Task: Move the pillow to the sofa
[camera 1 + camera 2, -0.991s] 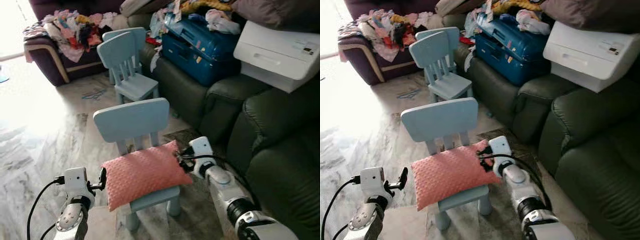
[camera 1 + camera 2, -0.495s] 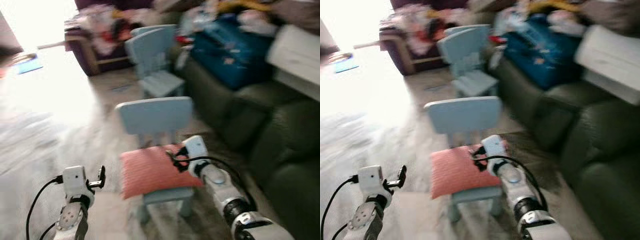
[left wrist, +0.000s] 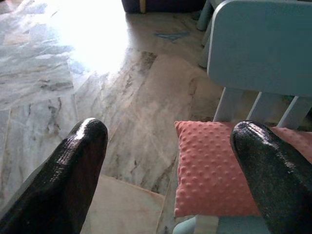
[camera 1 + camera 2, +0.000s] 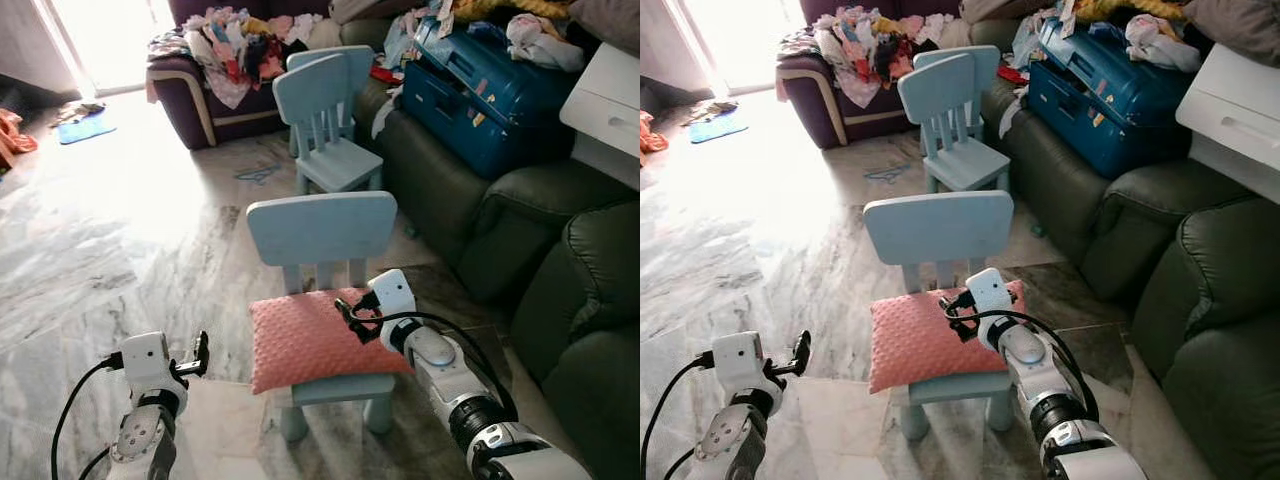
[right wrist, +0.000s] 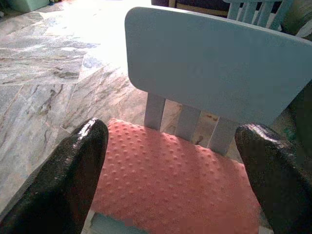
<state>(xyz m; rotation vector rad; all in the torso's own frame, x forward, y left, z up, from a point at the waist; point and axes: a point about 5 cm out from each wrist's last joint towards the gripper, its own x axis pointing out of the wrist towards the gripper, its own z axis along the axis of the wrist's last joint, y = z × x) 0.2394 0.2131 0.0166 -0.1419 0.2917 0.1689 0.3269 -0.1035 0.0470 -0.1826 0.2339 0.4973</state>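
left gripper sits low in the lower left of the head view, forearm rising from the bottom edge, wrist level, fingers spread wide apart, holding nothing. it hovers over the marble floor, just beside the pillow's left edge, not touching it. left wrist view has the pillow corner between the two black tips.

right gripper is lower centre-right, silver arm angled up from the bottom right corner, elbow bent, wrist pointing at the chair back. fingers are parted, straddling the pillow top from above; contact with the pillow can't be confirmed from the head views.

pink pillow lies flat on the seat of the near blue chair, centre of frame, overhanging the seat on both sides. not on the sofa yet.

dark green sofa runs up the right side, near the chair. further back on it: blue suitcase, upper right, and a white box at the right edge. second blue chair upper centre. purple couch with a clothes pile along the top.
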